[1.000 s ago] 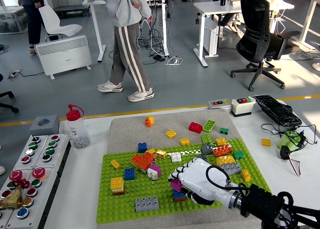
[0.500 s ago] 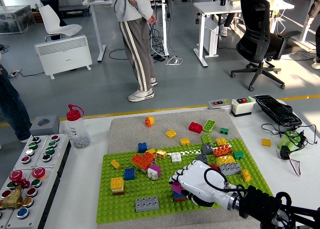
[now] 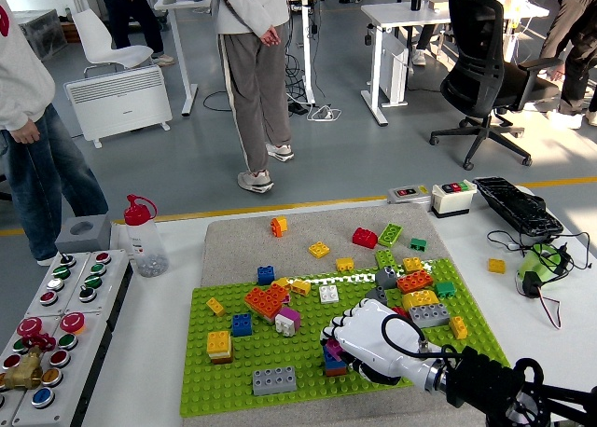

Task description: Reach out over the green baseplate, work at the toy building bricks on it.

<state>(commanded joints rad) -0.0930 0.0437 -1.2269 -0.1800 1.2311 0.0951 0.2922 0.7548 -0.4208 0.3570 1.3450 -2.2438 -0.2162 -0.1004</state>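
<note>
White right hand (image 3: 366, 343), fingers curled over a small purple-and-blue stack (image 3: 332, 357) at its fingertips; I read it as pinching that stack, though the palm hides most of the contact. Left hand not in my view. Green baseplate (image 3: 308, 371) lies directly under the hand. Just left of the fingertips: grey brick (image 3: 274, 380), pink-white piece (image 3: 286, 320), blue brick (image 3: 242, 324), yellow-orange stack (image 3: 219, 344). Beyond the knuckles: orange cluster (image 3: 265, 301), grey and orange bricks near the far edge. Further out, off the plate on the grey mat (image 3: 233, 245), loose red (image 3: 365, 238) and yellow (image 3: 318, 250) bricks. My judgement: early-to-mid task; most bricks sit scattered, unjoined.
</note>
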